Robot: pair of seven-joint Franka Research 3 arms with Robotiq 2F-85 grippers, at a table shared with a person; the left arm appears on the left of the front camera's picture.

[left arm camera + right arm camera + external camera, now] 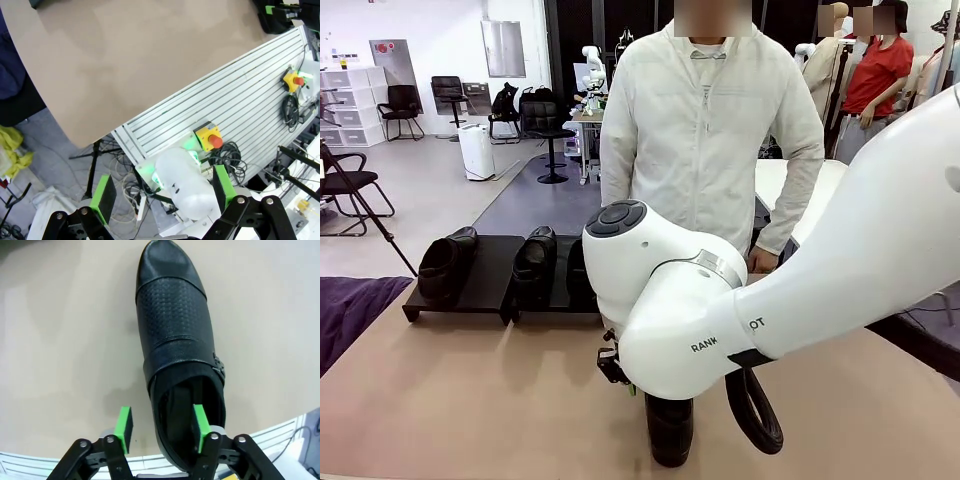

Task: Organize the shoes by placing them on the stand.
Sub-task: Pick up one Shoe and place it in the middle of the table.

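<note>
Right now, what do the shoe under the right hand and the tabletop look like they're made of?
The shoe looks like black leather, slightly glossy: sheen on the toe, a woven-textured panel across the vamp, a small metal-looking buckle at the side. The tabletop is a matte beige sheet, smooth and faintly mottled; laminate or a mat, I cannot tell which.

A shoe (177, 355) lies on the desk (60, 340) directly ahead of the right gripper (162, 426), toe pointing away from it and heel nearest. One of its fingers (200, 426) reaches into the shoe's opening; the other sits just outside the shoe's side wall, over bare desk. In the front view this shoe (669, 428) sits at the near edge of the desk below the right arm, and the stand (485, 285) lies well beyond it toward the far left, carrying three shoes (448, 262) side by side. A person (705, 130) stands behind the desk. The left gripper (165, 196) hangs off the desk's edge, its fingers wide apart over a slatted frame (235, 107).
</note>
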